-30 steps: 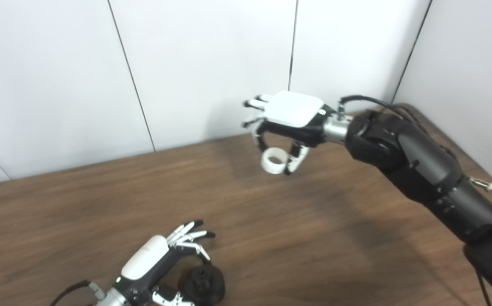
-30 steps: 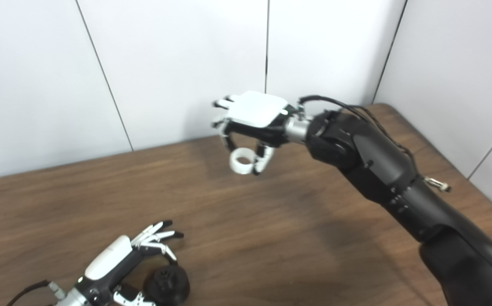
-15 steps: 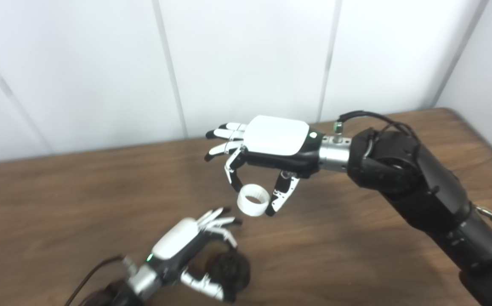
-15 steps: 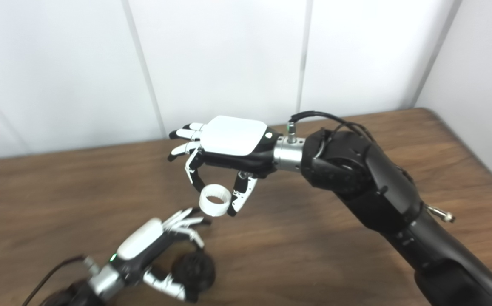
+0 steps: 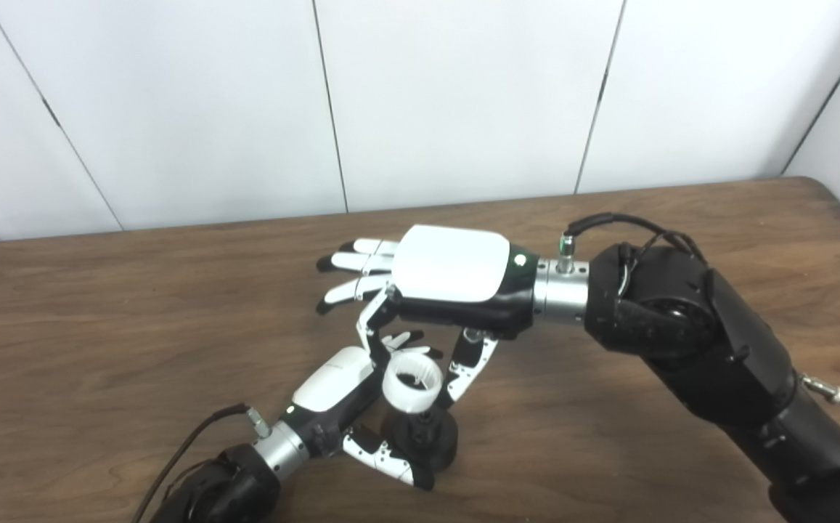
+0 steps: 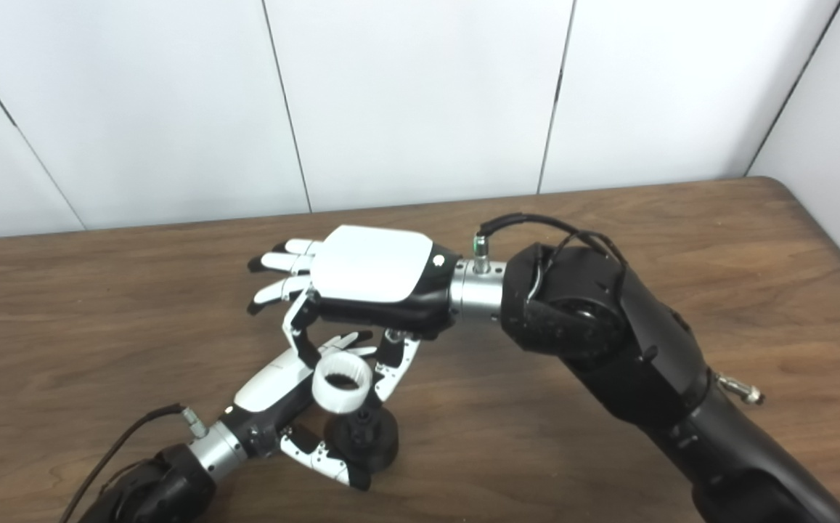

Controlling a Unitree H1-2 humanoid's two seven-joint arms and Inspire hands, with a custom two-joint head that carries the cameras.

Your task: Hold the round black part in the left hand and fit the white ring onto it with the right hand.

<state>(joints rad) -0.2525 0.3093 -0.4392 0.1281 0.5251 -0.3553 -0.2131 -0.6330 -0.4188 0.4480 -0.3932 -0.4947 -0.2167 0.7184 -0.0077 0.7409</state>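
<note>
The round black part [image 5: 422,437] stands on the brown table, also seen in the right eye view [image 6: 363,435]. My left hand [image 5: 340,396] cups it, thumb in front and fingers behind. My right hand [image 5: 449,290] pinches the white ring [image 5: 411,379] between a finger and the thumb. It holds the ring just above the black part's top, almost touching. The ring also shows in the right eye view [image 6: 342,381]. The other fingers of the right hand are stretched out to the left.
The brown wooden table [image 5: 100,327] runs back to a white panelled wall [image 5: 463,94]. The table's right corner [image 5: 819,189] is rounded. A black cable [image 5: 187,450] trails from my left wrist.
The camera has tilted down and swung. My right hand has carried the white ring down and towards me, to just above the black part. My left hand stays around the part.
</note>
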